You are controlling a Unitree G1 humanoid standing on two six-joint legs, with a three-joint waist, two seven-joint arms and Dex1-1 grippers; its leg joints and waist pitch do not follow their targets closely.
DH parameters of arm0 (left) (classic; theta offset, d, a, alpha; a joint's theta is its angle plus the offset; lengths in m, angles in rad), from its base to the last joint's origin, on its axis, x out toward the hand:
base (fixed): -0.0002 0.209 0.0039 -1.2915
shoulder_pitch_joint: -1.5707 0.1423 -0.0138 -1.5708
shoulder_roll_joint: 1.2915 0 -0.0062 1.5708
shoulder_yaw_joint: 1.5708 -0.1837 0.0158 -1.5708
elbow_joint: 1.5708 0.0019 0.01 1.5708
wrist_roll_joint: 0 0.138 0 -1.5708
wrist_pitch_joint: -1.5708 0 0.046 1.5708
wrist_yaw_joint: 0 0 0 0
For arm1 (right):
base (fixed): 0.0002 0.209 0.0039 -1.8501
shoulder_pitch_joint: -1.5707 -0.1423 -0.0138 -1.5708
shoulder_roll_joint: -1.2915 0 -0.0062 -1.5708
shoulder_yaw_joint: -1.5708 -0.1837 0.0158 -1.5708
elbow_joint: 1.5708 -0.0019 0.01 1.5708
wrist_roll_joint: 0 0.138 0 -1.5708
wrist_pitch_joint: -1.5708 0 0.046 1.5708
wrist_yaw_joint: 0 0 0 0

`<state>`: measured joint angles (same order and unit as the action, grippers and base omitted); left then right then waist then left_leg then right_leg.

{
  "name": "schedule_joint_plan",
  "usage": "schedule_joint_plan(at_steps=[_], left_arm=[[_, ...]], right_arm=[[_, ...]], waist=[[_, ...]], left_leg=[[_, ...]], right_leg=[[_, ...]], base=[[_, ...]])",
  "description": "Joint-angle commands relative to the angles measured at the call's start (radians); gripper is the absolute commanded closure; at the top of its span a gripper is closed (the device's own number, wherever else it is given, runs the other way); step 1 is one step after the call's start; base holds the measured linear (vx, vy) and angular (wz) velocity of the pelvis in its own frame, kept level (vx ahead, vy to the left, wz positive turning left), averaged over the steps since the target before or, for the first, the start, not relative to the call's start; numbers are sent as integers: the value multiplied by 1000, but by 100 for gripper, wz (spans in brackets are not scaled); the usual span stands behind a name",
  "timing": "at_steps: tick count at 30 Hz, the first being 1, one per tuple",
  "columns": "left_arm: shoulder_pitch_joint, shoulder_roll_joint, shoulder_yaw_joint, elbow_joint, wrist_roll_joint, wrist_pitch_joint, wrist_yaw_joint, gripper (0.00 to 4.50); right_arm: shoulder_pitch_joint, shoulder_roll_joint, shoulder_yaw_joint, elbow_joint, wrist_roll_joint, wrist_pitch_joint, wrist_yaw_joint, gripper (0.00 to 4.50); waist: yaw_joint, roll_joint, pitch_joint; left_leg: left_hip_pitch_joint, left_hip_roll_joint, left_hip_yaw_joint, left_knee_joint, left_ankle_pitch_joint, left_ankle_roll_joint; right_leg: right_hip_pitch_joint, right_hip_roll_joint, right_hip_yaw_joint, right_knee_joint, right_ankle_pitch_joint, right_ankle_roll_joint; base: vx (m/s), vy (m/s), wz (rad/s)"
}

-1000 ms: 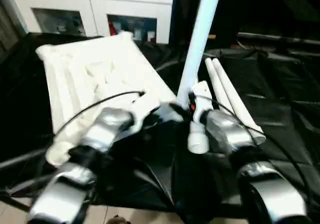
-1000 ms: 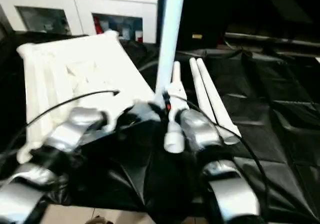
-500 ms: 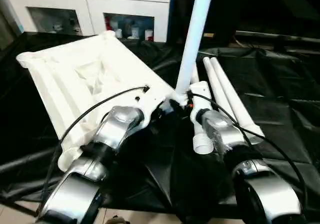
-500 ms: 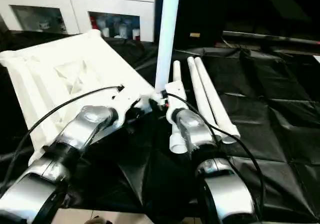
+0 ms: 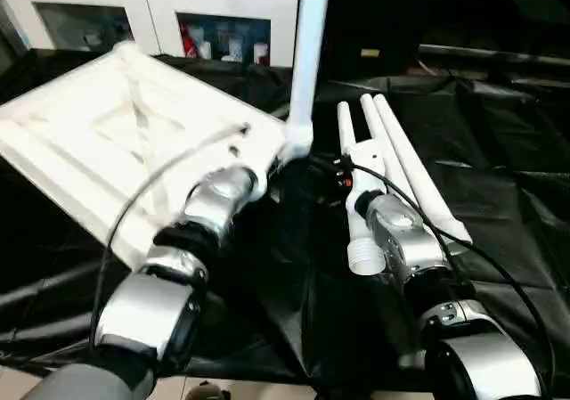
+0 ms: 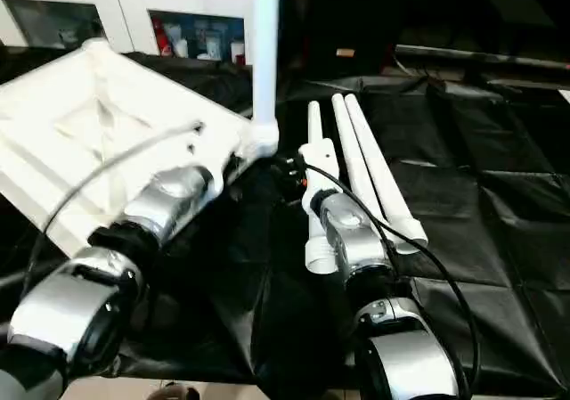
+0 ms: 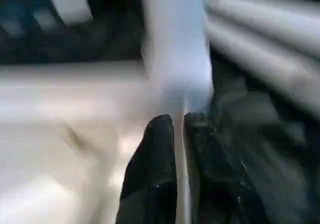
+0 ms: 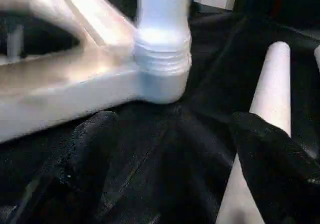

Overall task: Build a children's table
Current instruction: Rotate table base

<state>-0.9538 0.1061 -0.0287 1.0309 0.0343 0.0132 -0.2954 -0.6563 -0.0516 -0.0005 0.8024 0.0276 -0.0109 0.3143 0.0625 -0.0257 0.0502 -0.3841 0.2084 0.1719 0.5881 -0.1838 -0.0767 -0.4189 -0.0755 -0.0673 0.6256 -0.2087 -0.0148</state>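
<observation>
Lying loose: three legs (image 5: 392, 164); one socketed upright (image 5: 307, 53).

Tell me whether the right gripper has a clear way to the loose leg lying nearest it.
Probably yes. The right gripper is open, and the nearest loose leg lies on the black sheet right beside it, with nothing on top. The fitted leg stands off to the side.

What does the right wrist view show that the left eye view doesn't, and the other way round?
Only the right wrist view shows the threaded ring where the upright leg meets the corner socket, and the right gripper with its fingers spread wide. Only the left eye view shows most of the tabletop, three loose legs lying on the black sheet, and the cabinet. Both show the upright leg in its socket.
</observation>
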Motion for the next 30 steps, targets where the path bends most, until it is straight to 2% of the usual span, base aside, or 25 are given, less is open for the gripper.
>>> schedule_joint_plan(at_steps=[1,2,3,4,6,7,8,9,10,11,12,13,14,15,16,17,18,19,20,23,26,28,30], left_arm=[[-15,44,28,-45,0,-34,35,366],[-15,45,28,-46,0,-34,36,366],[-11,74,31,-68,10,-31,46,363],[1,111,30,-100,27,-6,54,338],[30,171,30,-156,54,45,61,328],[61,219,32,-204,78,89,69,324],[81,247,33,-233,92,114,72,321],[123,294,39,-292,118,156,77,321],[157,330,46,-340,138,186,85,296],[199,372,60,-395,162,231,88,286],[228,399,70,-431,179,263,90,286],[228,399,70,-431,179,263,90,279],[318,480,101,-533,257,360,117,268],[324,487,103,-540,263,367,119,253],[355,514,112,-573,289,400,128,243],[417,554,134,-639,328,480,126,239],[440,567,141,-663,341,508,124,236],[487,591,160,-712,366,569,119,236],[487,591,160,-712,366,569,119,236],[548,623,161,-772,379,672,83,236],[622,657,108,-873,351,794,-17,236],[667,637,89,-998,280,900,-108,236],[703,627,57,-1106,213,961,-203,236]], right_arm=[[6,-2,13,-18,-6,4,16,65],[6,-2,13,-17,-6,3,16,65],[1,0,18,-14,-9,3,19,65],[-5,1,21,-8,-11,2,19,65],[-13,3,24,4,-13,1,21,65],[-20,5,27,13,-16,-1,26,65],[-23,6,28,19,-17,-2,29,65],[-28,10,31,27,-19,-2,34,65],[-34,12,35,35,-19,-3,40,65],[-41,16,37,44,-16,-5,46,65],[-47,19,38,50,-14,-7,51,65],[-47,19,38,50,-14,-7,51,65],[-64,29,37,65,-11,-8,53,65],[-66,30,37,66,-10,-8,53,65],[-72,34,38,71,-10,-8,52,65],[-80,40,39,78,-11,-9,49,65],[-83,42,41,81,-11,-10,49,65],[-87,46,43,84,-12,-11,48,65],[-87,46,43,84,-12,-11,48,65],[-89,47,50,86,-17,-14,49,65],[-90,42,54,90,-26,-19,38,65],[-94,31,43,90,-23,-4,26,65],[-101,15,35,73,-26,52,-2,65]], waist=[[7,-1,-78],[6,0,-77],[4,-7,-75],[5,-3,-74],[1,1,-71],[4,-6,-71],[-1,1,-69],[-3,-24,-68],[1,-7,-69],[1,0,-70],[-2,-7,-67],[-1,-4,-68],[0,-5,-68],[-3,-10,-66],[2,-8,-67],[3,-10,-66],[2,-7,-66],[5,-12,-62],[5,-12,-62],[19,-12,-58],[25,-15,-55],[25,-10,-53],[28,-12,-54]], left_leg=[[18,17,2,-43,32,164],[17,18,1,-44,18,159],[17,18,3,-46,-4,149],[19,19,2,-48,-22,135],[19,20,1,-51,-43,109],[21,23,1,-52,-50,95],[20,27,0,-56,-58,77],[20,25,4,-56,-61,76],[21,27,0,-57,-56,61],[25,29,1,-57,-54,55],[24,31,1,-58,-44,47],[29,27,3,-56,-32,41],[29,25,4,-57,-21,38],[22,27,2,-59,-9,40],[30,28,3,-58,-10,35],[30,28,2,-58,-11,34],[31,31,1,-58,-4,28],[38,28,6,-58,-14,19],[38,28,6,-58,-14,19],[37,27,5,-65,-73,-5],[37,26,2,-71,-135,-37],[37,26,2,-74,-169,-52],[37,26,1,-73,-170,-64]], right_leg=[[80,-60,42,-40,259,-314],[81,-61,42,-41,236,-311],[81,-61,42,-45,195,-301],[79,-62,43,-46,155,-295],[77,-60,44,-47,108,-279],[75,-64,45,-46,85,-274],[73,-65,45,-45,68,-268],[72,-60,44,-50,54,-259],[73,-66,45,-43,44,-255],[67,-65,45,-43,47,-254],[66,-62,45,-40,62,-253],[61,-57,45,-40,89,-252],[62,-55,46,-39,105,-253],[64,-55,44,-33,126,-256],[61,-57,44,-35,125,-255],[60,-58,44,-36,124,-255],[61,-59,44,-32,134,-257],[54,-54,45,-35,133,-254],[54,-54,45,-35,133,-254],[54,-57,47,-41,71,-242],[52,-58,49,-46,-6,-222],[50,-57,49,-50,-35,-217],[52,-58,49,-48,-31,-216]], base=[[0,0,0],[0,0,0],[0,0,0],[0,0,0],[0,0,0],[0,0,0],[0,0,0],[0,0,0],[0,0,0],[0,0,0],[0,0,0],[0,0,0],[0,0,0],[0,0,0],[0,0,0],[0,0,0],[0,0,0],[0,0,0],[0,0,0],[0,0,0],[0,0,0],[0,0,0],[0,0,0]])
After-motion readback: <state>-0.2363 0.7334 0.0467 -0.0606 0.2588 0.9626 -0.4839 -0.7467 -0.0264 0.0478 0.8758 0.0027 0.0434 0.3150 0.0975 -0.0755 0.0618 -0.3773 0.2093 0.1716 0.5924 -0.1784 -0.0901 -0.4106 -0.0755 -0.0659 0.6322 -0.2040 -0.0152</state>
